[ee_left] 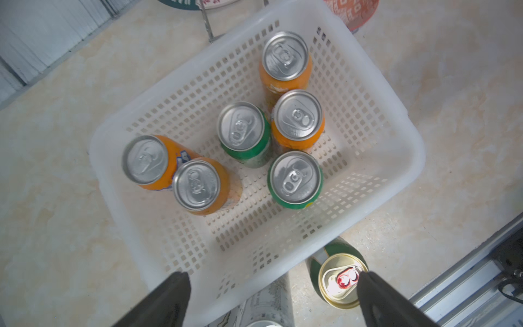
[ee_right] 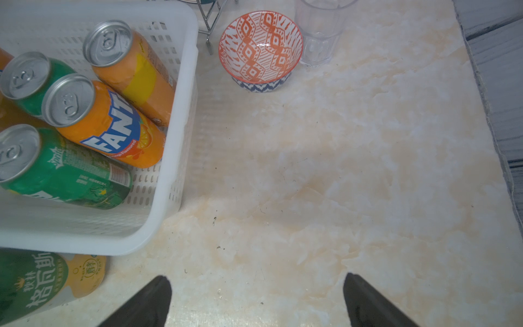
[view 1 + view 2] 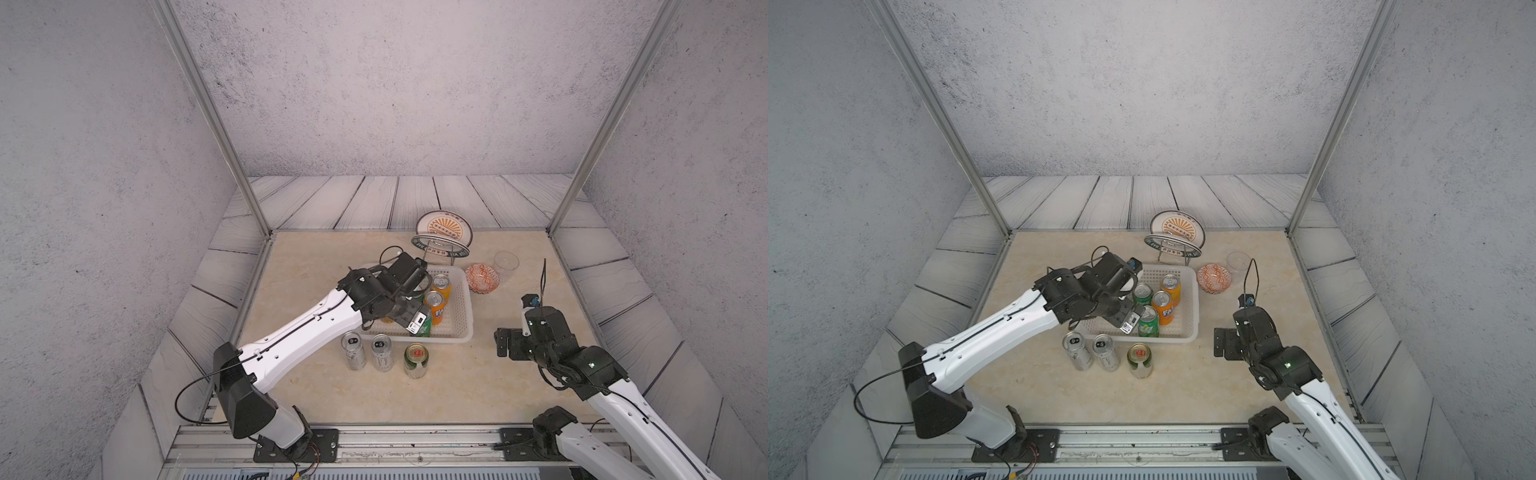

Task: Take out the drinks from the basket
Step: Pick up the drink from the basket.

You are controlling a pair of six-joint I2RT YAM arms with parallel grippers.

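Note:
The white perforated basket stands mid-table and holds several upright drinks. These are orange cans and two green cans. In front of it on the table stand two slim silver-white cans and a green can with a gold top. My left gripper hovers over the basket's near wall, open, with nothing between its fingers. Right of the basket, my right gripper is open over bare table.
Behind the basket stands a wire rack with round plates. A red-patterned bowl and a clear glass cup sit at the back right. A metal rail runs along the table's front edge.

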